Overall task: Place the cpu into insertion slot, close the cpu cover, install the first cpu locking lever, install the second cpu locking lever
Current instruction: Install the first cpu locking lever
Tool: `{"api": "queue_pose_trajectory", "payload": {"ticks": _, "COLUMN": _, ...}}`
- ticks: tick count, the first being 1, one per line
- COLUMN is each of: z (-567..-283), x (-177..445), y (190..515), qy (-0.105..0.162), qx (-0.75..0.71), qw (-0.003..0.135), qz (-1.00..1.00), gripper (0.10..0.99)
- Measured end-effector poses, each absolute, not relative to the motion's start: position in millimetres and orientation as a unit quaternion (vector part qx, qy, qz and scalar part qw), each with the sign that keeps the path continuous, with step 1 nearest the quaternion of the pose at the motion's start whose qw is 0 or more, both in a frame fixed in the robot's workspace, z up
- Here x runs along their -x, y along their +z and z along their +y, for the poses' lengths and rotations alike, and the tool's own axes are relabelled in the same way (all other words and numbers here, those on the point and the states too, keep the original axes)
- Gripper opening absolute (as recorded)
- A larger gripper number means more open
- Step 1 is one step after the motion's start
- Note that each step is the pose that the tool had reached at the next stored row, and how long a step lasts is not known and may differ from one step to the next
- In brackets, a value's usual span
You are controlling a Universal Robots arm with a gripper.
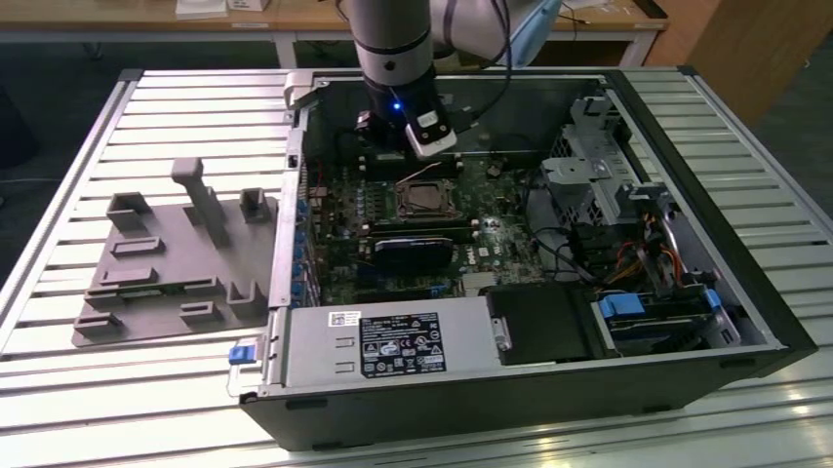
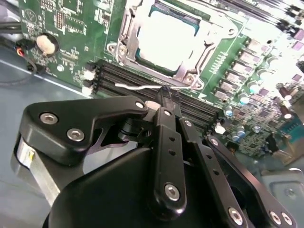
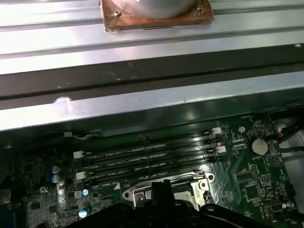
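The cpu sits in the insertion slot, framed by the cpu cover lying flat over it. Just beside the slot, on the side of the long black memory slots, the gripper has its fingers drawn together at a locking lever, tips touching or nearly touching the wire — whether they pinch it I cannot tell. The likely trouble, as I judge it, comes if the push goes askew: the springy wire could slip off the hard tips and snap back, or the tips could skid onto the green circuit board beside the slot and scrape its small parts. The cpu's top is pale, flat metal; the cover is a thin silver frame with a square cut-out; the lever is a thin, bright, bent wire; the fingers are smooth black bolted bars.
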State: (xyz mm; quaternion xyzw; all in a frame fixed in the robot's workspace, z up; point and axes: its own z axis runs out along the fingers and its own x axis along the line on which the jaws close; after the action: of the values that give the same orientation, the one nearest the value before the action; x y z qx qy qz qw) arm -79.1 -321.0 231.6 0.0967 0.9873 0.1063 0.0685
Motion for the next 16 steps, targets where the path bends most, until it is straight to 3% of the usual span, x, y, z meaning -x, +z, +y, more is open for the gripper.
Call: {"api": "queue_pose_trajectory", "payload": {"ticks": 16, "z": -316.3, "x": 59.9, "y": 223.0, "qy": 0.106, "qx": -0.103, "qw": 0.069, "qz": 0.987, "gripper": 0.102}}
